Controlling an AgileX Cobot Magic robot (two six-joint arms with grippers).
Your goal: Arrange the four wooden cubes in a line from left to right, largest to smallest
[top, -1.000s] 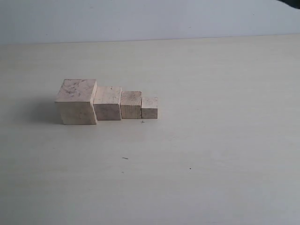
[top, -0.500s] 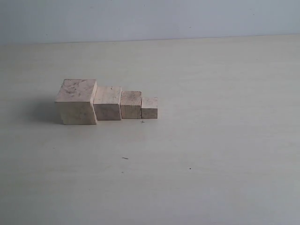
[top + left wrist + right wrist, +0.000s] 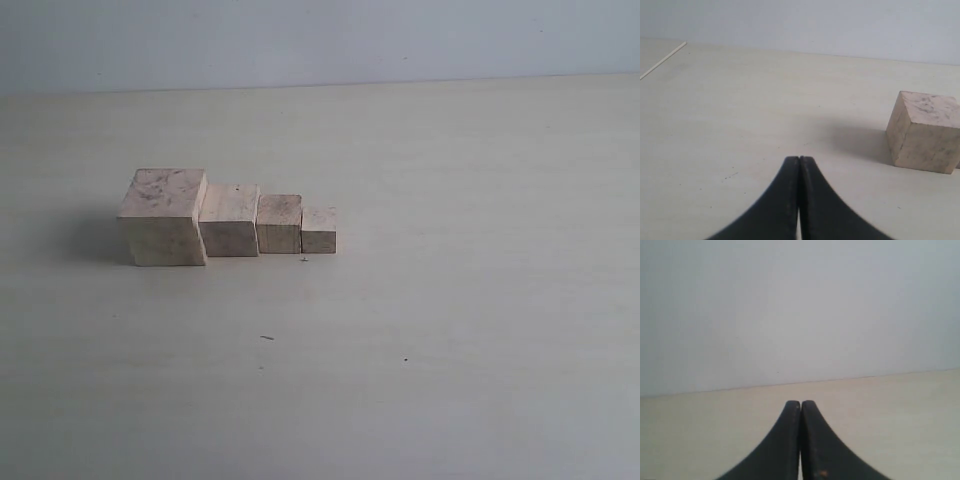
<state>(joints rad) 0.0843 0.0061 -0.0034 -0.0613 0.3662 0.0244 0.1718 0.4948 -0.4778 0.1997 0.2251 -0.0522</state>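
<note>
Four pale wooden cubes stand side by side in a row in the exterior view, touching: the largest cube (image 3: 164, 217) at the left, then the second cube (image 3: 230, 221), the third cube (image 3: 279, 224) and the smallest cube (image 3: 319, 230) at the right. Neither arm shows in that view. In the left wrist view my left gripper (image 3: 799, 159) is shut and empty, well apart from the largest cube (image 3: 925, 131). My right gripper (image 3: 800, 403) is shut and empty over bare table, with no cube in its view.
The beige table (image 3: 450, 300) ends at a pale wall (image 3: 320, 40) at the back. A table edge (image 3: 662, 61) runs near the left gripper's side. Small dark specks (image 3: 267, 338) lie in front of the row.
A dark bit of arm at the exterior view's top right corner one second ago has left the picture. The cubes have not moved.
</note>
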